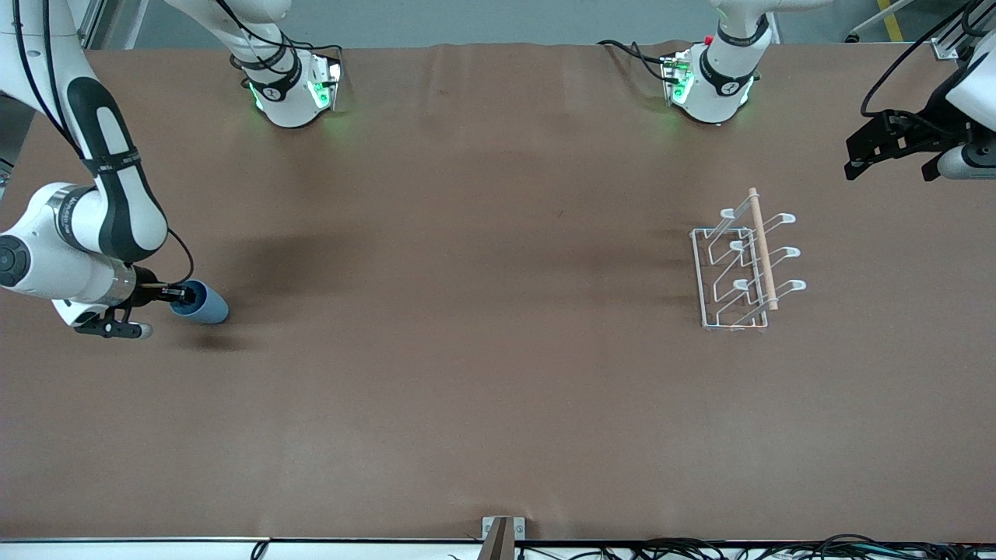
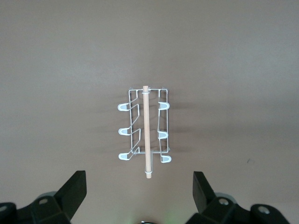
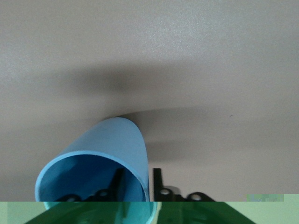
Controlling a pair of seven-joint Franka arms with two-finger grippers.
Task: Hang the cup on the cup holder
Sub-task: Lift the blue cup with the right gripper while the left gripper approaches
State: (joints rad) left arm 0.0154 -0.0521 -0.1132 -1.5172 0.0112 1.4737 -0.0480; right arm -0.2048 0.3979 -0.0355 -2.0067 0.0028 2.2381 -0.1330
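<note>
Item 1 — cup (image 1: 204, 305): small light-blue tumbler, no handle, darker blue inside. Stands upright on the brown table (image 1: 467, 389), at the right arm's end, mouth turned toward the right gripper. Well apart from the rack.

Item 2 — right gripper (image 1: 184, 294): low at the cup's mouth. Right wrist view shows one finger (image 3: 117, 183) inside the cup (image 3: 100, 163) and the other just outside the wall, so the rim sits between them with the fingers drawn in close. Firm hold vs. merely closing on the wall — cannot tell. Cup bottom rests on the table.

Item 3 — cup holder (image 1: 743, 264): white wire rack, rect. base, six looped prongs in two rows of three, light wooden rod handle (image 1: 762, 247) along the top. Stands upright on the table at the left arm's end. No cup on any prong. Left wrist view looks straight down on it (image 2: 144, 133), rod (image 2: 146, 130) running along the middle between the two prong rows.

Item 4 — left gripper (image 1: 895, 148): up in the air over the table edge at the left arm's end, beside the rack, not touching it. Fingers (image 2: 72, 191) spread wide, nothing between them. Arm waits.
</note>
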